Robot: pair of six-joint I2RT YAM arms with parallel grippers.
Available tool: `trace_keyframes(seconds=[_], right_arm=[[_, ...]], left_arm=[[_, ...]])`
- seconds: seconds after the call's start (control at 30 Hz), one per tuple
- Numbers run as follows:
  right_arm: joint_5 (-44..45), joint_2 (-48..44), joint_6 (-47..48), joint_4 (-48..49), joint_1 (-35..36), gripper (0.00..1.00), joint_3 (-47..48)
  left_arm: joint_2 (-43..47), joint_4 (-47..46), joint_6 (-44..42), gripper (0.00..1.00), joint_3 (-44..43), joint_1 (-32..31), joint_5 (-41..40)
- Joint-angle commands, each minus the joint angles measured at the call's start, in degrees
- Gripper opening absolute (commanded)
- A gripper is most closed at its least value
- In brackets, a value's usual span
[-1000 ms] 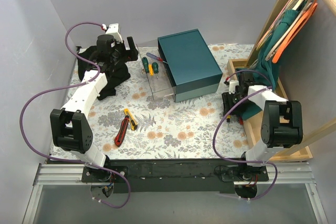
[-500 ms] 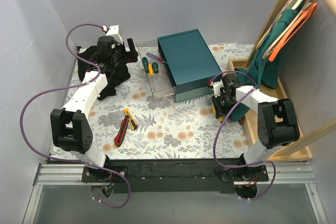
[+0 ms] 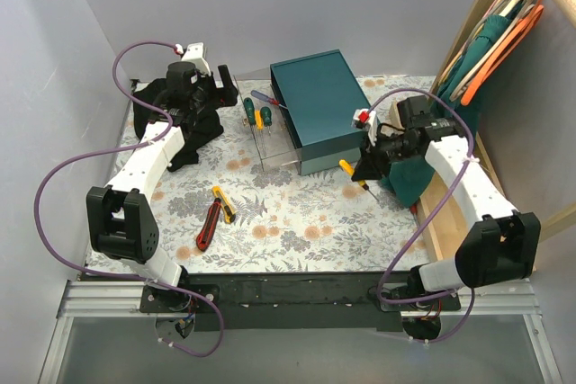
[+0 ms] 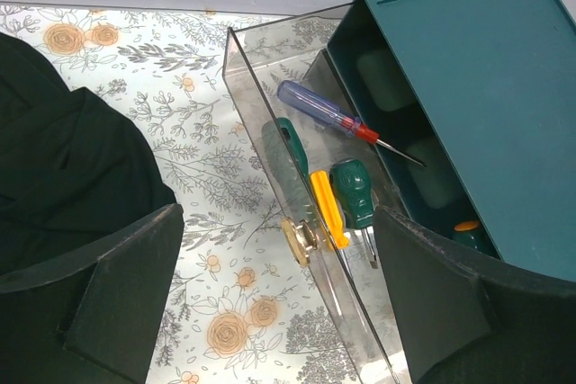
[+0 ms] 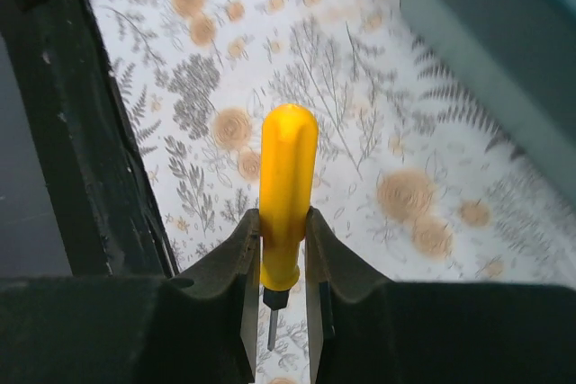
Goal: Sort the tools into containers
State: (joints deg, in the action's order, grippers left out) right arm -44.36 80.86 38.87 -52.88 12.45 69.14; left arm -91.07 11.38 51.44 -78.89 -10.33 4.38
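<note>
My right gripper [image 3: 362, 171] is shut on a yellow-handled screwdriver [image 5: 286, 191] and holds it above the floral cloth, just in front of the dark teal box's front right corner. It also shows in the top view [image 3: 349, 170]. The clear tray [image 3: 263, 137] left of the box holds two green screwdrivers [image 4: 355, 197], a yellow one [image 4: 326, 207] and a blue one [image 4: 322, 113]. A red utility knife [image 3: 208, 225] and a yellow utility knife [image 3: 223, 203] lie on the cloth front left. My left gripper [image 3: 214, 89] is open and empty over the tray's far left side.
A black cloth [image 3: 180, 119] lies at the back left under my left arm. A wooden tray [image 3: 450, 213] and a rack with a teal cloth [image 3: 459, 96] and hangers stand on the right. A black bar [image 3: 288, 290] runs along the table's front edge.
My right arm has swung from the wooden tray on the right to the left and up, and now holds the yellow screwdriver over the cloth near the box. The left arm has not moved.
</note>
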Motion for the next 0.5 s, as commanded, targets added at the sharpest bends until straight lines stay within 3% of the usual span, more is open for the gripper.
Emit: trace_keyframes(seconds=[0.0, 0.17, 0.2, 0.3, 0.47], right_arm=[[-10.6, -0.4, 4.7, -4.1, 0.0, 0.01, 7.7], [-8.9, 1.5, -13.5, 13.4, 2.9, 0.01, 14.9], [-5.2, 2.7, -21.7, 22.6, 4.0, 0.01, 15.7], [0.0, 7.1, -33.7, 34.7, 7.9, 0.01, 19.9], [10.8, 16.4, -43.7, 39.2, 14.4, 0.01, 27.9]], left_arm=[[1.3, -1.4, 0.4, 0.85, 0.2, -0.2, 1.1], [1.2, -1.6, 0.5, 0.85, 0.0, -0.2, 0.3], [1.2, -1.6, 0.5, 0.85, -0.2, -0.1, 0.0], [1.3, -1.5, 0.1, 0.86, -0.7, -0.1, -0.7], [2.3, -1.7, -2.2, 0.87, -1.6, 0.0, -3.2]])
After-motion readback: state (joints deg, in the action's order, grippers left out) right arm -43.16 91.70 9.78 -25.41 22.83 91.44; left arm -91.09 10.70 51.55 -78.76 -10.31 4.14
